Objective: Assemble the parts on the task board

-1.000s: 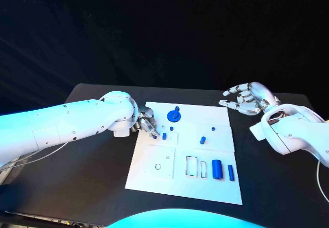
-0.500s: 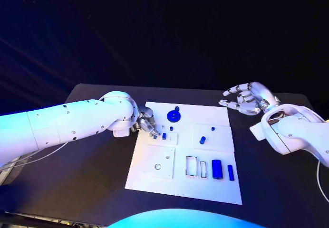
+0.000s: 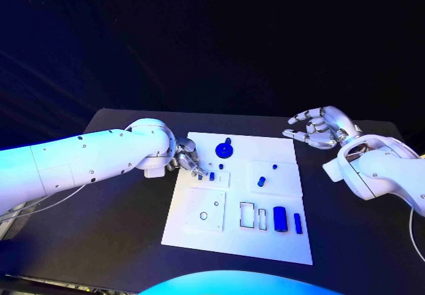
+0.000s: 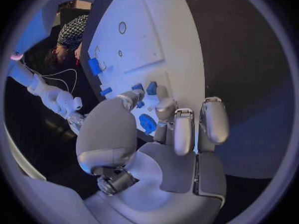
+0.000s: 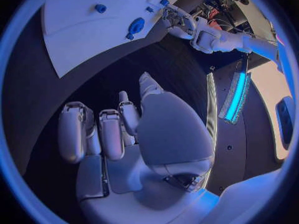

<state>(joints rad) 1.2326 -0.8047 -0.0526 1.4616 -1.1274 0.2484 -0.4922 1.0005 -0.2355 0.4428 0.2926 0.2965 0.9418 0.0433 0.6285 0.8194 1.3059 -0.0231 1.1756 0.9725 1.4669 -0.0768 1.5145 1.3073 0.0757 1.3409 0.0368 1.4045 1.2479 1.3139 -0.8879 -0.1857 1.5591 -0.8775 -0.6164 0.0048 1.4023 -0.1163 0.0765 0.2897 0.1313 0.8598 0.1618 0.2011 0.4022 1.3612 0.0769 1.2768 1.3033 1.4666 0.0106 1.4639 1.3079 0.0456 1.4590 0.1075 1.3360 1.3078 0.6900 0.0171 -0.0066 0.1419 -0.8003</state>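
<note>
- The left hand point(image 3: 187, 161) hovers at the task board's point(image 3: 239, 246) left edge, silver fingers curled down beside a small blue peg point(image 3: 212, 176); whether they pinch anything, I cannot tell.
- The board, a flat white plate on the black table point(image 3: 115, 233), carries a round blue disc point(image 3: 224, 149) near its far edge, and a blue cylinder point(image 3: 280, 218) and slim blue bar point(image 3: 298, 223) beside rectangular slots.
- The right hand point(image 3: 317, 128) hangs off the board's far right corner, fingers loosely curled, holding nothing.

A black table point(image 3: 115, 203) stands before a dark backdrop point(image 3: 212, 55).
</note>
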